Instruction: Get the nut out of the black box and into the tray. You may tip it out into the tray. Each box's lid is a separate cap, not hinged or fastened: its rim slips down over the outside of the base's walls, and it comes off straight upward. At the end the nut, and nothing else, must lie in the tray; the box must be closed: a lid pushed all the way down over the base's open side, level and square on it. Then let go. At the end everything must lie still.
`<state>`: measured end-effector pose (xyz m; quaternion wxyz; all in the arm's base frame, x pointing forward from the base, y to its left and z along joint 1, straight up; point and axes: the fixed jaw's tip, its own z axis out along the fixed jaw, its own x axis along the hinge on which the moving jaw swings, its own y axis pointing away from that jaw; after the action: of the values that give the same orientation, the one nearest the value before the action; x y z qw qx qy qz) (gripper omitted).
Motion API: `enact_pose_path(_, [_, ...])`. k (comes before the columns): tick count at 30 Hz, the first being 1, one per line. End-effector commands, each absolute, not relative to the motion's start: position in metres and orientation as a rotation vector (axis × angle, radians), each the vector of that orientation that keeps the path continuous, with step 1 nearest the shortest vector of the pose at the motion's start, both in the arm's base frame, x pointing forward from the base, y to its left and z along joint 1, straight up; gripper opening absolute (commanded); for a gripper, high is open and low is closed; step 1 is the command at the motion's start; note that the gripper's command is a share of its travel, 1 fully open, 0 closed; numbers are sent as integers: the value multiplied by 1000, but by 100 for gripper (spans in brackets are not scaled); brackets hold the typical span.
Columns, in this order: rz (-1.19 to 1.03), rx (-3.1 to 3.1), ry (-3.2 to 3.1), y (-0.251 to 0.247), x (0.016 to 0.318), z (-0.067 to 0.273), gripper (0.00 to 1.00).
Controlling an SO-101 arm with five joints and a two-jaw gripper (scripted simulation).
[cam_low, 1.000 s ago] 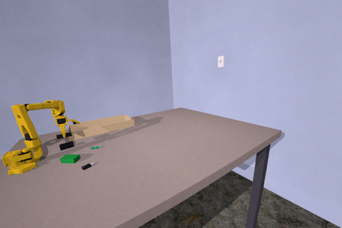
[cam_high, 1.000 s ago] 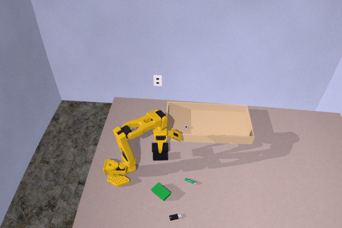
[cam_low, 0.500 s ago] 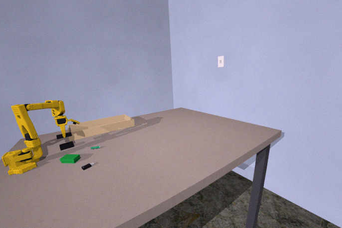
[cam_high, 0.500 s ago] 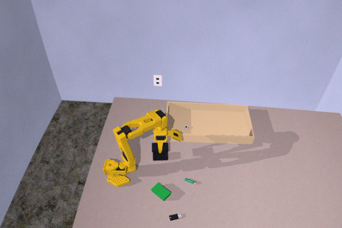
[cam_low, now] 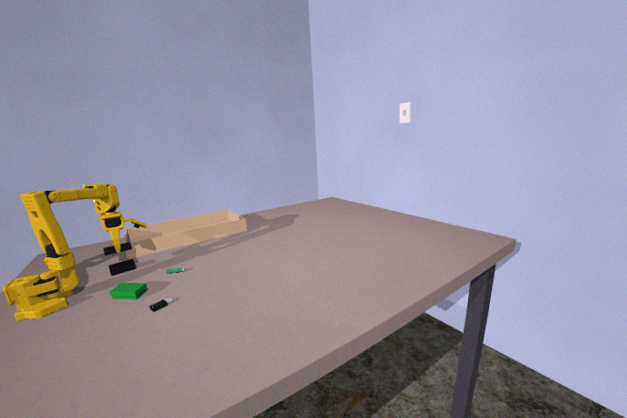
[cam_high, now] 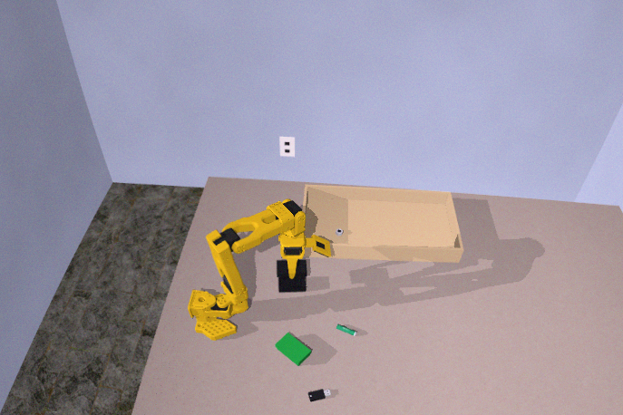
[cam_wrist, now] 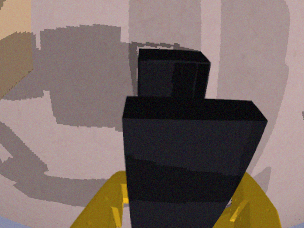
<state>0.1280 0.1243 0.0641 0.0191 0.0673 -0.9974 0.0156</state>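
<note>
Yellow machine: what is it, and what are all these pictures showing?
It's a robot arm. Its hand, called a gripper, is closed on a black box part, probably the lid.

The top picture looks down from high up. The exterior one looks from the side. The wrist one is from a camera by the hand.

Below the held part is another black box part. A small nut lies in the wooden tray. Also on the table are a green box, a little green stick and something like a USB stick.
</note>
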Motion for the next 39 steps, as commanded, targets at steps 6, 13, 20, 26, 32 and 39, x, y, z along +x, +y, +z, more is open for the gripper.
enact_pose_path(6, [0, 176, -3137, 128, 135, 66, 21])
enact_pose_path(13, [0, 176, -3137, 128, 136, 60, 21])
enact_pose_path(20, [0, 176, -3137, 129, 136, 52, 21])
enact_pose_path(26, [0, 176, -3137, 129, 136, 48, 21])
enact_pose_path(32, [0, 176, -3137, 128, 136, 41, 21])
enact_pose_path(39, [0, 176, -3137, 128, 135, 36, 21])
